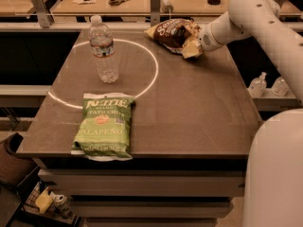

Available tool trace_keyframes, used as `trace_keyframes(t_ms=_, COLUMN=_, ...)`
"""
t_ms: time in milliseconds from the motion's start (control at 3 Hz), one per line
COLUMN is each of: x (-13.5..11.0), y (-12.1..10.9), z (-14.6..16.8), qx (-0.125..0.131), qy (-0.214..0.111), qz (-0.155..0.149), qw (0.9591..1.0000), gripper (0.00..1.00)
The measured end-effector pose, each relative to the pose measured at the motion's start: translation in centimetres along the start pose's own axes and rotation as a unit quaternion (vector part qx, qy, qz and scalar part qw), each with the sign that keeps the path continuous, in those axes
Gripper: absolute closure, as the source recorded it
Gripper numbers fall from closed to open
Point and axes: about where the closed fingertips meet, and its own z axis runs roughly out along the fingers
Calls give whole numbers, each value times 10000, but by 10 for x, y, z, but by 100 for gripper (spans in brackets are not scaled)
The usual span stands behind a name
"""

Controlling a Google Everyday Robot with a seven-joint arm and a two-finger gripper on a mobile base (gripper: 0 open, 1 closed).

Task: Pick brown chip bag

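Note:
The brown chip bag (169, 32) lies at the far edge of the table, right of centre. My gripper (191, 42) is at the bag's right end, coming in from the right, and its pale fingers (191, 50) are closed on that end. The bag's right end sits slightly raised in the grip, and its left end is still near the tabletop. The white arm (251, 13) reaches in from the upper right.
A green jalapeño chip bag (104, 126) lies at the table's front left. A clear water bottle (105, 51) stands upright at the back left. The dark table (189, 112) has a white ring marked on it. A second counter with scissors (119, 1) runs behind.

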Motion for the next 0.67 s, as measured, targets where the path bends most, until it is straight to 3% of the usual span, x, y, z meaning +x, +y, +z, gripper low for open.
trace_keyframes(t_ms=667, x=-59, y=-1, z=-41, qx=-70, qy=-699, qz=-466, qw=9964, gripper=100)
